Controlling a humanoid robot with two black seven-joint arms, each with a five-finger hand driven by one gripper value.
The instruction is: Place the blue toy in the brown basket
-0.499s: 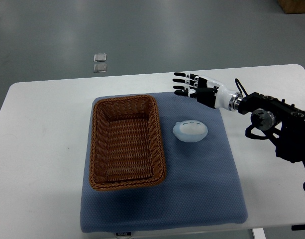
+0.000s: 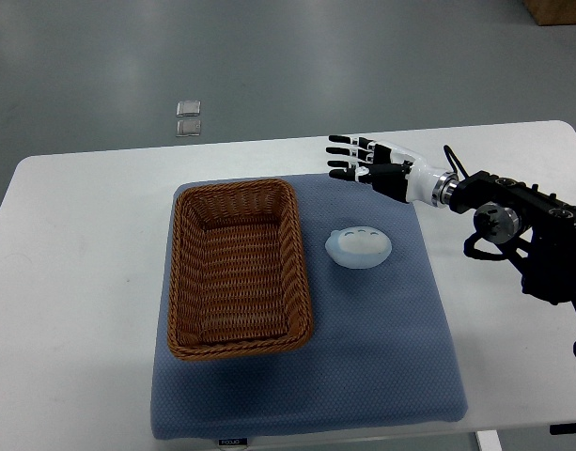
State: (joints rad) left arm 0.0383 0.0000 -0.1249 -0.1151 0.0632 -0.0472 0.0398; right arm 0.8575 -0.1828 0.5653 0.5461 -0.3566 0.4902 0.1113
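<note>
Presently the right hand (image 2: pixel 367 162) hangs over the far edge of the blue mat (image 2: pixel 381 348), its arm entering from the picture's right edge across the white table (image 2: pixel 81 282). The fingers (image 2: pixel 342 158) are extended and slightly spread, pointing toward the picture's left, and they grasp nothing. The black forearm and joint housing lie over the table's right side, with a cable looping beside the wrist.

The blue toy (image 2: pixel 359 246) is a pale, rounded, oval piece with a row of small marks on its top. It lies flat on the mat, nearer the robot than the fingertips and well apart from them; bare mat shows between toy and hand. No finger touches it. In the picture it sits below the hand and about level with the fingertips from left to right.

The brown basket (image 2: pixel 241 271) is a rectangular wicker piece standing upright on the left half of the mat, long side running away from the robot. Its interior holds nothing visible. The toy rests just beside the basket's right rim, outside it, with a narrow strip of mat between them.

Two small clear square items (image 2: pixel 189 118) lie on the grey floor beyond the table. The left arm does not show.
</note>
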